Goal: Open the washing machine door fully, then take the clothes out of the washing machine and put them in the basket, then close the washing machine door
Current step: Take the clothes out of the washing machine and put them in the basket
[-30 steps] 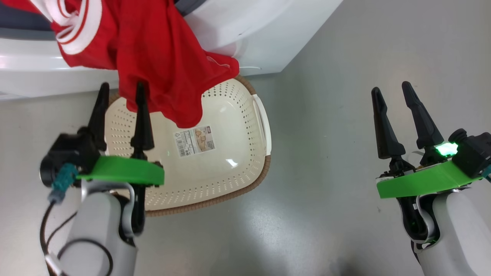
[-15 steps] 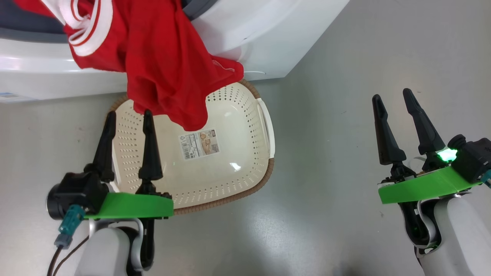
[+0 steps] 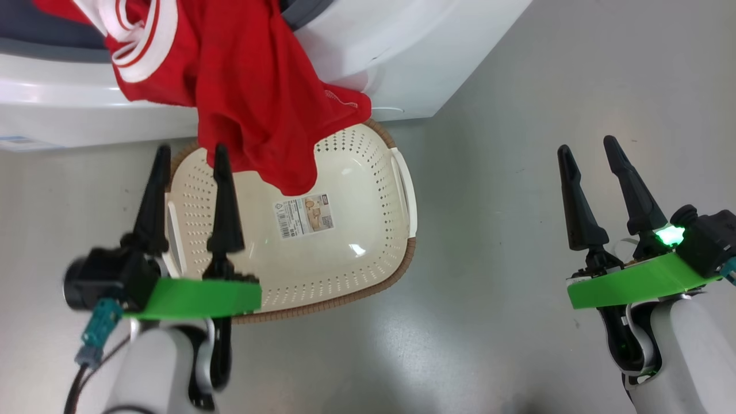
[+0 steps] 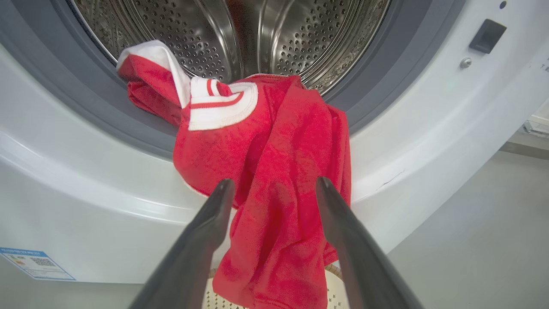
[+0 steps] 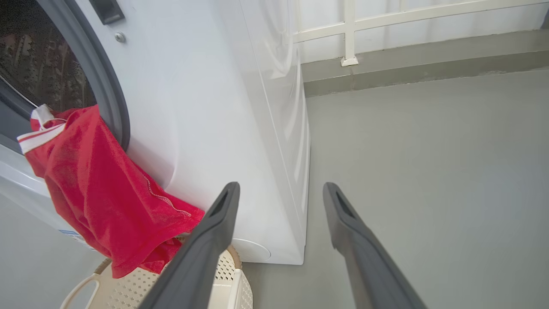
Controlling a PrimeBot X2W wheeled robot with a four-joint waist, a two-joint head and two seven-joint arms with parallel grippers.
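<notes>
Red clothes (image 3: 247,98) with white trim hang out of the white washing machine (image 3: 397,63) over its front, their lower end dangling above the cream basket (image 3: 368,241) on the floor. In the left wrist view the clothes (image 4: 266,171) drape from the steel drum (image 4: 240,38) past the grey gasket. My left gripper (image 3: 188,152) is open over the basket's left side, just below the hanging cloth, with nothing between its fingers (image 4: 206,231). Far to the right, my right gripper (image 3: 583,145) stands open over bare floor. The washing machine door is out of view.
Grey floor (image 3: 506,172) spreads to the right of the machine and basket. A low wall with a white railing (image 5: 386,21) runs behind the machine's right side. The basket's bottom carries a paper label (image 3: 305,214).
The head camera has shifted a little, sliding the scene right and down. My left gripper drew back from the hanging cloth, then edged forward again; the right gripper stayed still.
</notes>
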